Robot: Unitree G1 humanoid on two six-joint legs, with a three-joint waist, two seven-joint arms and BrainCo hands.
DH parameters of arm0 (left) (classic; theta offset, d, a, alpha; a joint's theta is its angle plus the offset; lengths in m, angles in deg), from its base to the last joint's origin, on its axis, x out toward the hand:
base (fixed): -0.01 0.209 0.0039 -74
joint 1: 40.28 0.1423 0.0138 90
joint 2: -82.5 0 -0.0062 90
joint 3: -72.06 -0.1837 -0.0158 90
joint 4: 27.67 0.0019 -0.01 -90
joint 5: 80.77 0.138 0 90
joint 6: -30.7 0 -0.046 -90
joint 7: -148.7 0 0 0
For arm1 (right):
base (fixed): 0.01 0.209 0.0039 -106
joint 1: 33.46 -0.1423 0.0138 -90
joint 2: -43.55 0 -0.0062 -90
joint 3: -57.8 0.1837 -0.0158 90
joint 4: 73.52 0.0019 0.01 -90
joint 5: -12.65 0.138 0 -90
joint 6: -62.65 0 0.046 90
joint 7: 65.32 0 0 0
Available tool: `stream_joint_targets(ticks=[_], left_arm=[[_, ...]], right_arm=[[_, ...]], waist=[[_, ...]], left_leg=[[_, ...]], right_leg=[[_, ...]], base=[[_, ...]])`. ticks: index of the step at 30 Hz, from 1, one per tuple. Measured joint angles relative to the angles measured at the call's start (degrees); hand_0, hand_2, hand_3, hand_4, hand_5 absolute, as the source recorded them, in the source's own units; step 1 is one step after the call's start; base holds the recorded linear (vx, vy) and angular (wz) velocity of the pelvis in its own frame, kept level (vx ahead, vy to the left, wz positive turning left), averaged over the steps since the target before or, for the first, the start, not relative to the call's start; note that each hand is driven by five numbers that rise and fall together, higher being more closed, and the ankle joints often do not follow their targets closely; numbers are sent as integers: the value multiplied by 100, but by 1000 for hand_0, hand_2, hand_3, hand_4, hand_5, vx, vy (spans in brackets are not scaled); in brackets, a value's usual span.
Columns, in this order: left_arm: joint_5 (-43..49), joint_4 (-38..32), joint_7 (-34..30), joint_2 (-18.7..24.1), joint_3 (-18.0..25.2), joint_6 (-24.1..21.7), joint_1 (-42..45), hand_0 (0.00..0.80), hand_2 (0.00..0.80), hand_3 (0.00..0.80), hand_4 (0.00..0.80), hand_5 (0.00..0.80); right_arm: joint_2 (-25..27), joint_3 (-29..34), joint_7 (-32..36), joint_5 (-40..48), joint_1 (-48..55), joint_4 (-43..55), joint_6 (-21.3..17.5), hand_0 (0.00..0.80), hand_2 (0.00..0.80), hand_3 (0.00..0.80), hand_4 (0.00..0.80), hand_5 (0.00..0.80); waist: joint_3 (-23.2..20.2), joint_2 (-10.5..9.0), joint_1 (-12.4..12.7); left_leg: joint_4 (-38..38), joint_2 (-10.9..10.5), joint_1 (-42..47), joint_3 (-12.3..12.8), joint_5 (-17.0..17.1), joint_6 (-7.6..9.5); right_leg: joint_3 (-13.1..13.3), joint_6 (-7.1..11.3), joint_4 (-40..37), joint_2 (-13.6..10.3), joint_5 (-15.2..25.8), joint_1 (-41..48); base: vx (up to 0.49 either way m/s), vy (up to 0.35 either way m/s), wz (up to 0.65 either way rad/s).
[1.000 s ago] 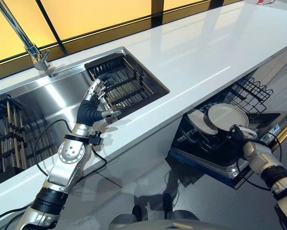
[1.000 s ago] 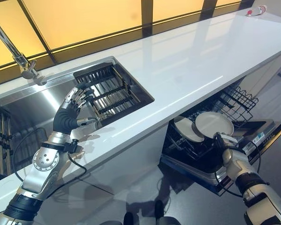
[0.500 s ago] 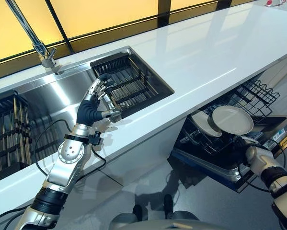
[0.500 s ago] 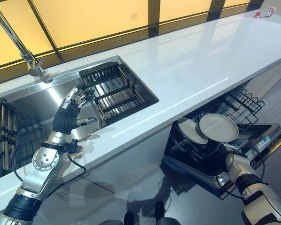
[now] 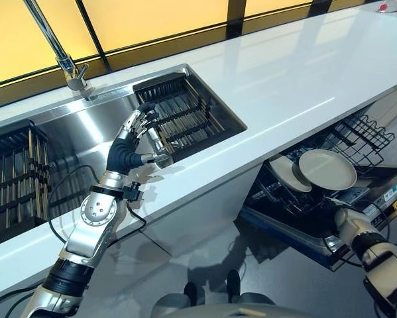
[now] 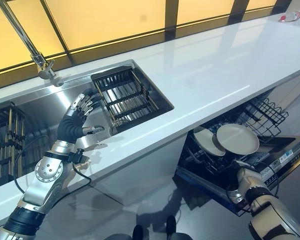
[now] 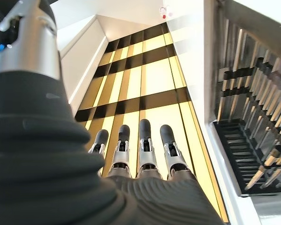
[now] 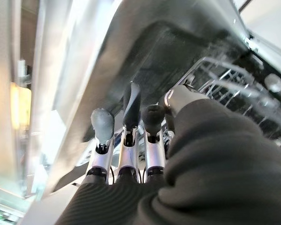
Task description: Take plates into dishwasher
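Two pale plates sit in the dishwasher rack [image 5: 357, 136]: the larger plate [image 5: 327, 169] tilts up at the front, and the smaller plate [image 5: 289, 173] leans just behind it, overlapping its edge on the side nearer the sink. Both stand among the dark wire tines of the pulled-out rack, under the lip of the white countertop [image 5: 278, 73].

The right hand [image 6: 246, 179] hangs low beside the rack, just below the larger plate and clear of it; in its wrist view the fingers [image 8: 102, 123] are curled closed, holding nothing, with the rack's wires just past them.

Up from the rack, across the countertop, the steel sink [image 5: 79, 132] is set into the surface. A black ribbed drying insert [image 5: 185, 112] fills the end of the sink nearest the rack, and a tall tap [image 5: 59, 50] rises behind it.

The left hand [image 5: 135, 136] is raised over the sink at the insert's edge, fingers [image 7: 145, 131] extended and spread, empty.
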Motion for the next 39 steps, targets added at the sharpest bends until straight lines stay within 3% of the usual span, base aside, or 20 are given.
stream_joint_targets(ticks=[7,11,17,32,39], left_arm=[[0,154,103,5,-224,-62,-363,0,0,0,0,0],[0,186,195,8,-247,-65,-489,0,0,0,0,0],[1,184,243,30,-278,-65,-612,0,0,0,0,0],[3,203,320,82,-463,-70,-748,0,0,0,0,0],[6,259,361,81,-463,-71,-843,0,0,0,0,0]], right_arm=[[-141,-400,271,-37,-660,-462,190,800,800,800,800,800],[-159,-531,605,-77,-1040,-869,456,800,800,800,800,800],[-116,-616,798,-47,-1337,-1288,544,800,800,800,800,800],[311,-568,188,1169,-1610,-1161,539,800,800,800,800,800],[320,-574,144,1171,-1795,-1134,465,800,800,800,800,800]], waist=[[252,234,186],[395,264,223],[529,299,231],[665,413,104],[685,449,112]], left_leg=[[3,-14,-288,-185,102,-18],[5,-13,-376,-232,122,-29],[5,-24,-515,-340,155,-34],[4,-44,-661,-345,185,-20],[4,-19,-662,-347,208,-55]], right_leg=[[-173,4,3,-36,3,-217],[-225,1,23,-39,5,-293],[-327,1,4,-62,3,-386],[-349,-6,30,-80,20,-532],[-350,-40,31,-44,43,-532]], base=[[-38,-40,13],[-26,-26,6],[-11,-18,9],[0,-1,0],[0,0,0]])
